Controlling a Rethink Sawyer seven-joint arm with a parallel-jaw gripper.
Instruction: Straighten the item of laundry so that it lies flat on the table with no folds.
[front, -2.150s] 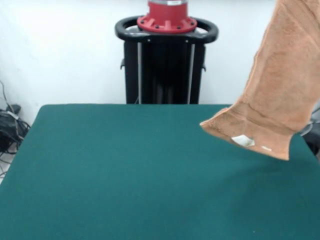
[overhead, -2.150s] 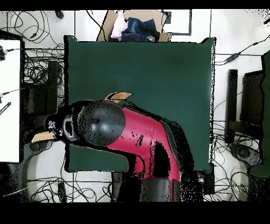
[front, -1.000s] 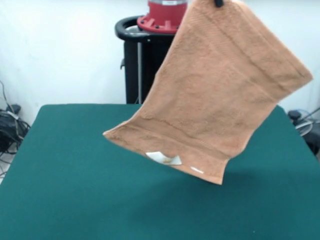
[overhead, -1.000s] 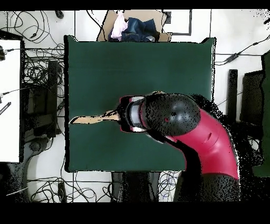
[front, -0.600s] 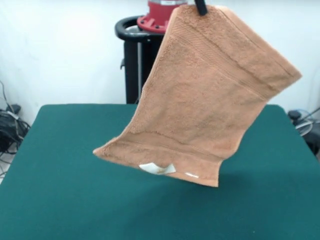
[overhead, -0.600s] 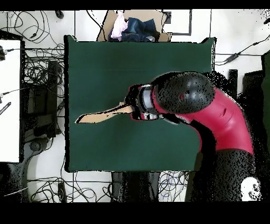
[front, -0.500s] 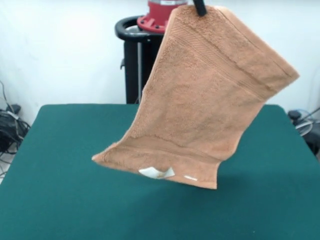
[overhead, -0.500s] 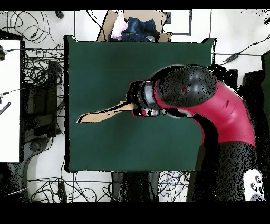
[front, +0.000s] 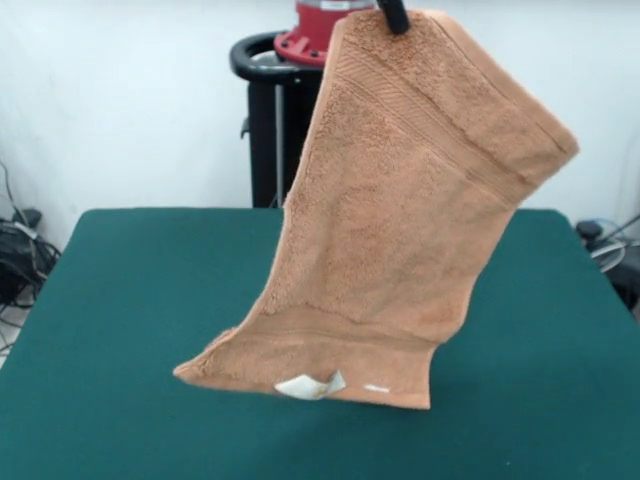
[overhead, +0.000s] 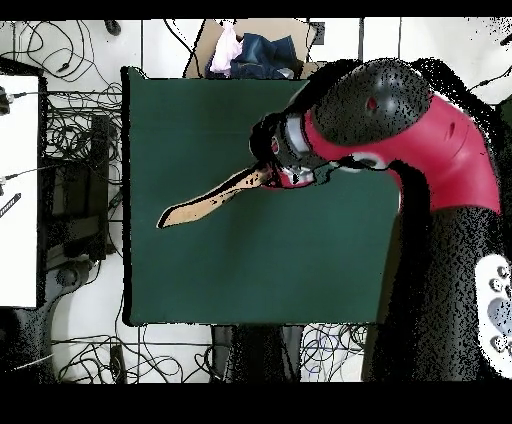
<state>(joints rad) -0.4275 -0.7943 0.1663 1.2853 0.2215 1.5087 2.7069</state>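
Gripper (front: 392, 14) pinches the towel (front: 400, 220) by its top corner at the frame's upper edge. The towel hangs over the table (front: 120, 330), slanting, unfolded; its lower banded edge with the white label (front: 308, 385) sits just above or at the felt. Green surface lies open all round the towel.

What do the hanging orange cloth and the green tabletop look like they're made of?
The towel looks like terry cloth: a fuzzy looped pile, with flatter woven bands near its ends and a small white label at the bottom edge. The table seems covered in matte, felt-like green fabric with no shine, though the exact material can't be told.
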